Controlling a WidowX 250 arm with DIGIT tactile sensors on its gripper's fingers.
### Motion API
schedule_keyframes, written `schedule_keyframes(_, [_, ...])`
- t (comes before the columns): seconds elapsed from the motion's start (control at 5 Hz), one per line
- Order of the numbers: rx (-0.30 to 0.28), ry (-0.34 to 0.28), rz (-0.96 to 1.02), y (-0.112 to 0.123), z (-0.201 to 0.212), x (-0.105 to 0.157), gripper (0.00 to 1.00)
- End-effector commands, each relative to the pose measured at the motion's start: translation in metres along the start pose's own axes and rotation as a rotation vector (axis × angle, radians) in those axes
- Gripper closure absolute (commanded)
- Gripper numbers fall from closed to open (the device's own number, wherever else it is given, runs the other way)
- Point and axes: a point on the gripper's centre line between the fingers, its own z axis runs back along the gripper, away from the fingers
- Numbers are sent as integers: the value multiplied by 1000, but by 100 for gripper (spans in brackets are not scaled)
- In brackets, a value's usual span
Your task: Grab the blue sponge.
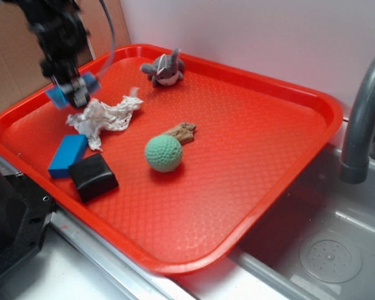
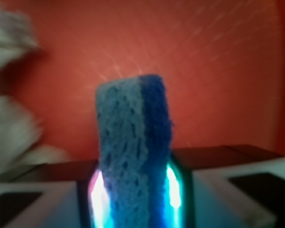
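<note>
Jaws clamped on the blue sponge, pinching it from both sides; we see it upright between them in wrist cam. Gripper holds it lifted over the red tray, near its far-left corner, above the crumpled cloth. Blue block and black block touching, at tray's left edge.

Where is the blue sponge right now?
The blue sponge is clamped in the pincer, above the tray's far-left corner in the exterior view, just over the crumpled white cloth.
</note>
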Motion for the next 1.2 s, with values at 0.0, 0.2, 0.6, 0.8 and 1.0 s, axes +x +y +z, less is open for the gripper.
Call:
schedule_keyframes(0.0, [28,-60,52,-37,109,2,100])
schedule_keyframes(0.2, [51,-31,27,-63,108,21,100])
schedule_keyframes(0.6, [53,4,-49,-119,85,46,100])
schedule_keyframes(0.8, [-30,22,-14,-121,88,46,100])
schedule_keyframes(1.0, [-95,42,34,-112,92,43,100])
